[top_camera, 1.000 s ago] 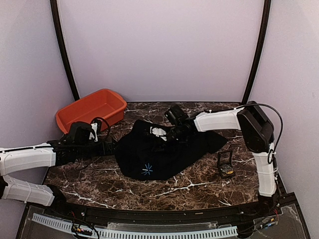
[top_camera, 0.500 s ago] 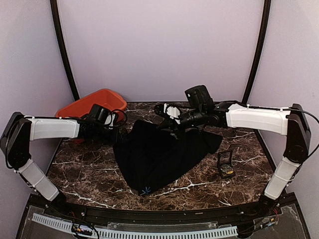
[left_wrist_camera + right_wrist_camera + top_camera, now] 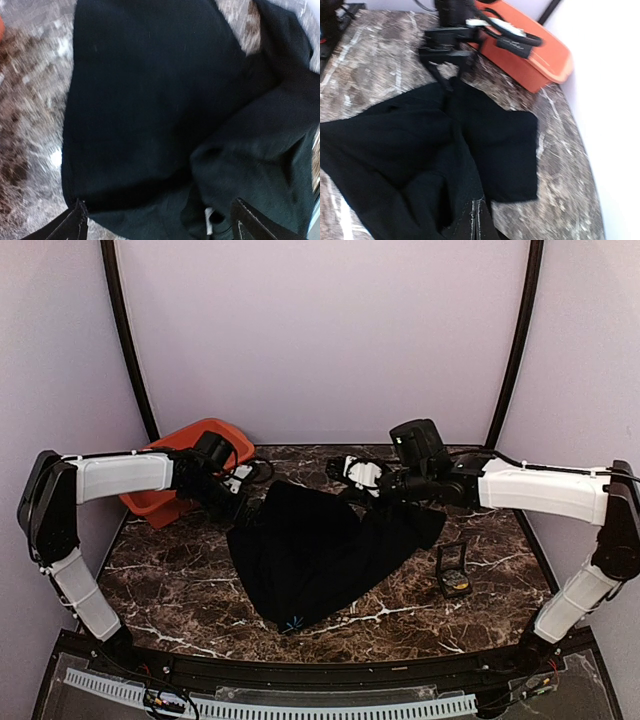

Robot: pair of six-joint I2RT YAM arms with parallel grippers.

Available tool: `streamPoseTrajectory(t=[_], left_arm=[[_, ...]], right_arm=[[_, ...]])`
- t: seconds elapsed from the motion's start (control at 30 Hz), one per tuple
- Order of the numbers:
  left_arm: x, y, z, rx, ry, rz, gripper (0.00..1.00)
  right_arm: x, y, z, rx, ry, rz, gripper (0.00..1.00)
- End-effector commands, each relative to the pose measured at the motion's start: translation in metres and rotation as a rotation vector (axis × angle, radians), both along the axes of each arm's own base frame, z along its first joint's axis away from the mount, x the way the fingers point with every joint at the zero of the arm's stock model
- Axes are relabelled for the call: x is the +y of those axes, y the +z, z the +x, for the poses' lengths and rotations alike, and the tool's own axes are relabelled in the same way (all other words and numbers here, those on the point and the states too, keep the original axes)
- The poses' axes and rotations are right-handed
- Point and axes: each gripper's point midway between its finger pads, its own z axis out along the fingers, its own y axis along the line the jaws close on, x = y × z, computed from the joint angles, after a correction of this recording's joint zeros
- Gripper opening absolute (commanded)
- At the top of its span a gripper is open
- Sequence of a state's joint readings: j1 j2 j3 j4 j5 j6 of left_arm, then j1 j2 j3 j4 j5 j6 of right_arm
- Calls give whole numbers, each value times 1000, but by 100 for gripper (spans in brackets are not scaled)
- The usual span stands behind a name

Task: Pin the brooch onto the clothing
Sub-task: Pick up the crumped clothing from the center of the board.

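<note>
Near centre: light-blue starburst print [image 3: 293,623] sat at near tip of black short-sleeved T-shirt [image 3: 310,560]. Shirt lay crumpled on dark brown white-veined marble table [image 3: 180,590], narrow at near end, widening twd far side.

Mid-right, just beside shirt's R sleeve but apart from it: small black hinged case [image 3: 452,562], lid up. Small round yellow-gold brooch [image 3: 457,586] lay in its lower half; too small for more detail. Brooch well apart from both grippers.

Far-centre: R gripper [image 3: 350,480] at shirt's far edge, arm reaching in from R. R wrist cam: R gripper [image 3: 477,220] clenched, fingers pressed tog. w/ a fold of black cloth [image 3: 420,150] pinched btwn them, cloth rising to the tips.

Far-left of shirt: L gripper [image 3: 243,505] at shirt's far-L corner, arm reaching in from L. L wrist cam: L gripper [image 3: 160,222] released, fingers [image 3: 72,222] spread wide at frame's bottom corners, black cloth [image 3: 150,100] filling view beyond them. Couldn't tell if tips touched cloth.

Far-left corner: orange rectangular plastic tub [image 3: 145,505], partly behind L arm, tilted on table edge.
</note>
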State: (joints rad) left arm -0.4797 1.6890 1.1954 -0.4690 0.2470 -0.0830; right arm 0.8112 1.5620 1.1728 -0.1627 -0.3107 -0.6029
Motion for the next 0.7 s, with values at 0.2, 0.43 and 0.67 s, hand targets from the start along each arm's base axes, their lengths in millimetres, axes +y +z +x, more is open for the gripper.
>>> streamPoseTrajectory(t=[0.2,0.43,0.67], left_arm=[[1,-39,-44,231,-77,8,93],[0,-52,-51,300,-32,-15,91],[1,-53,-41,278,-47,25,86]], right_arm=[[-62,-5,41,-138,-298,-96,0],[-65,3,41,-173,-303,-76,0],[-77,13,43,-204,-340,-73,0]])
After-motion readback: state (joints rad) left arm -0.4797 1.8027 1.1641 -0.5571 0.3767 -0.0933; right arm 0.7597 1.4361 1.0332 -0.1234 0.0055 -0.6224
